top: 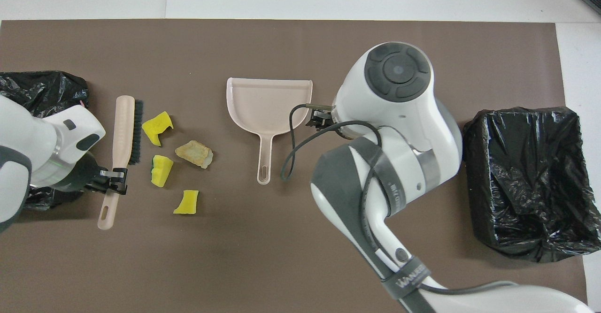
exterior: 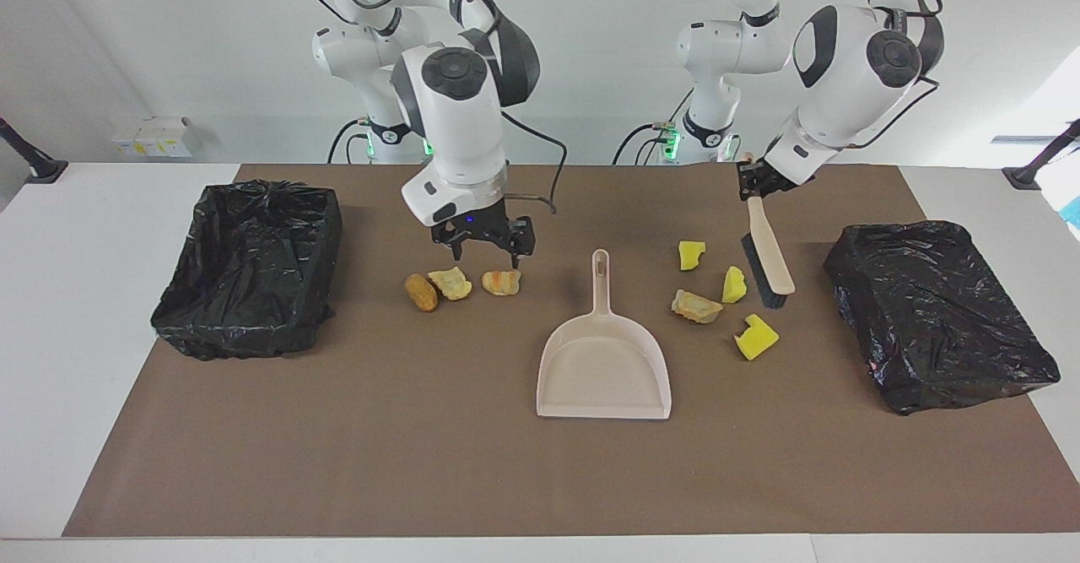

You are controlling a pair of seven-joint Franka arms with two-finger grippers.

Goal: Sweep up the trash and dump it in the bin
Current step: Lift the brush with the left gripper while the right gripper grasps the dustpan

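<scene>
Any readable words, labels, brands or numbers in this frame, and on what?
"WAN...": on the dark band around the right arm, overhead view; the remaining letters are too blurred to read.
Small white boxes near the right arm's base: any print is too small to read.
No other text is visible.

Left arm (exterior: 852,65) bent high, wrist angled down toward its own end of the table; left gripper (exterior: 749,183) closed on the brush handle, fingertips apart. Right arm (exterior: 456,116) reaching out over the middle, wrist pointing straight down; right gripper (exterior: 483,252) well above the surface, fingers (exterior: 516,261) spread wide, holding nothing.
</scene>
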